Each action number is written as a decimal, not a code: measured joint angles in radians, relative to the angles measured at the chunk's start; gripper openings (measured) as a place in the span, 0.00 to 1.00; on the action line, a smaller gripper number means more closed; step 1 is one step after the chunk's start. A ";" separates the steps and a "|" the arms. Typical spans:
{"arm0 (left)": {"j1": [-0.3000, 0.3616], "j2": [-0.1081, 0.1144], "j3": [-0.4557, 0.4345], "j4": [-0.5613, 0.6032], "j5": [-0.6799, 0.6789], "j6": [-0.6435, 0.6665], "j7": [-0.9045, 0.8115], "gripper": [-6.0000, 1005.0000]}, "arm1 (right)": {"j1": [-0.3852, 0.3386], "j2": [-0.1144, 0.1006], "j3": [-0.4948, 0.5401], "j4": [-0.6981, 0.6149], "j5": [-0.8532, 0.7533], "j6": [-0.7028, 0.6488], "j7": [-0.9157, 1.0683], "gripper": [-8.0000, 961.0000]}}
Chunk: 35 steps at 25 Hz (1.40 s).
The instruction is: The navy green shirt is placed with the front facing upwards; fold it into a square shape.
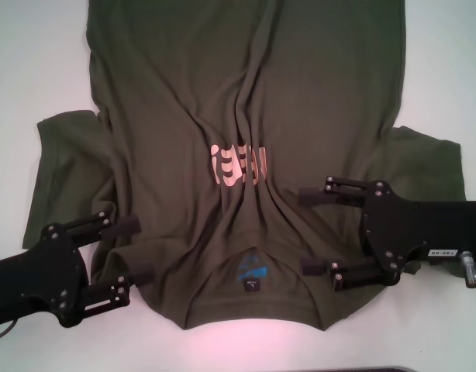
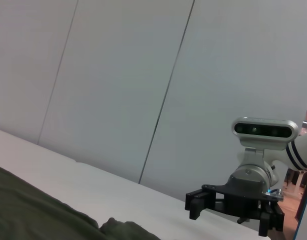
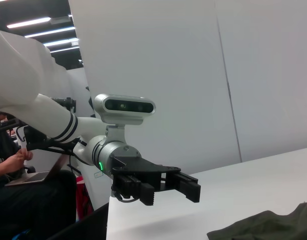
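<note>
The olive green shirt [image 1: 246, 139] is lying front-up on the white table [image 1: 36, 70], collar nearest the robot, its hem running out of the head view at the top. Wrinkles are bunching down the middle and crumpling the pale pink chest lettering [image 1: 238, 167], so the word cannot be read. Inside the collar a blue neck label [image 1: 253, 269] is showing, with a small black tag [image 1: 253, 286] under it; its print is too small to make out.

The left gripper [image 1: 137, 249] is sitting at the shirt's shoulder on the left side, jaws apart, and the lower finger is well above the cloth. The right gripper [image 1: 312, 231] is sitting over the opposite shoulder, jaws likewise apart. Each wrist view is catching only a corner of green cloth.
</note>
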 joint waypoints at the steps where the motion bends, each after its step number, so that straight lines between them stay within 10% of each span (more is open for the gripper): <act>1: 0.000 0.000 0.000 0.000 0.000 0.001 0.000 0.67 | 0.001 0.000 0.000 0.000 0.000 0.000 0.000 0.95; 19: -0.012 -0.005 -0.046 -0.010 -0.012 0.004 -0.060 0.67 | 0.009 -0.001 0.003 -0.001 0.013 -0.010 0.048 0.95; 23: -0.050 -0.012 -0.161 -0.061 -0.010 -0.007 -0.365 0.67 | 0.013 -0.009 0.008 -0.009 0.071 -0.019 0.175 0.95; 29: -0.133 0.061 -0.161 -0.101 0.023 -0.052 -1.044 0.67 | 0.037 -0.017 0.014 -0.022 0.079 -0.017 0.297 0.95; 35: -0.161 0.083 -0.156 -0.167 0.054 -0.138 -1.348 0.67 | 0.066 -0.017 0.011 -0.050 0.075 0.017 0.519 0.95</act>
